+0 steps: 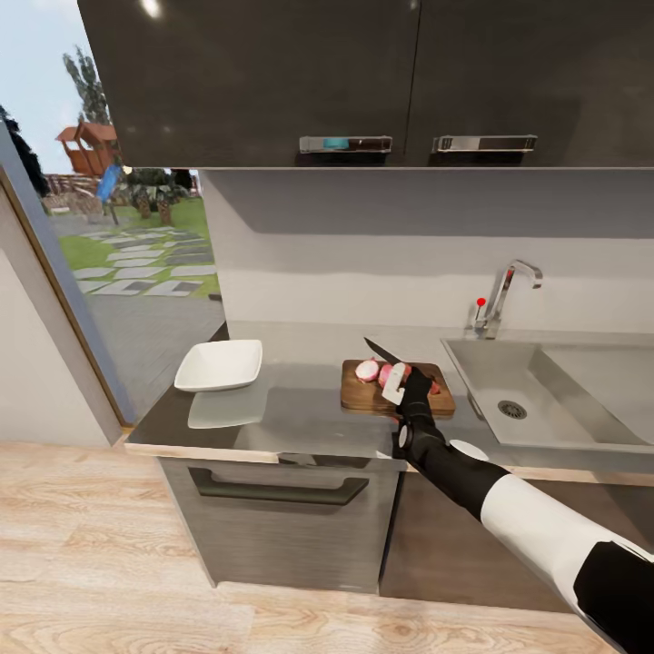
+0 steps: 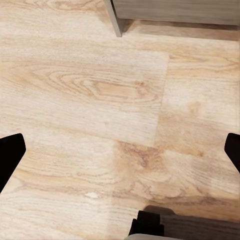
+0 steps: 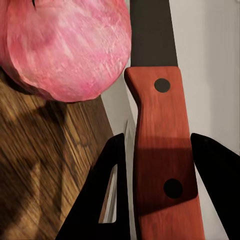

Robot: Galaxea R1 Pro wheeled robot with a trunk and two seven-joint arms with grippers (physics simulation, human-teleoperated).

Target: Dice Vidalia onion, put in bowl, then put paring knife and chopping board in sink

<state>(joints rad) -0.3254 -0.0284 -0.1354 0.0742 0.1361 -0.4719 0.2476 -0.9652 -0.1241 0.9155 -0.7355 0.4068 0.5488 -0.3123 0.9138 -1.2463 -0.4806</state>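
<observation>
head view: the right gripper reaches over the chopping board on the grey countertop, its fingers closed on the knife, whose dark blade points up and away towards the wall. the onion lies on the board in pink pieces, just beside the gripper. the white bowl sits well apart on the far left of the countertop, and the sink with its chrome tap lies just right of the board.

left wrist view: the left gripper hangs over the pale wooden floor, fingers spread wide apart.

right wrist view: two black fingers pinch the knife's red handle from either side; a pink onion piece sits on the brown board, close against the blade.
</observation>
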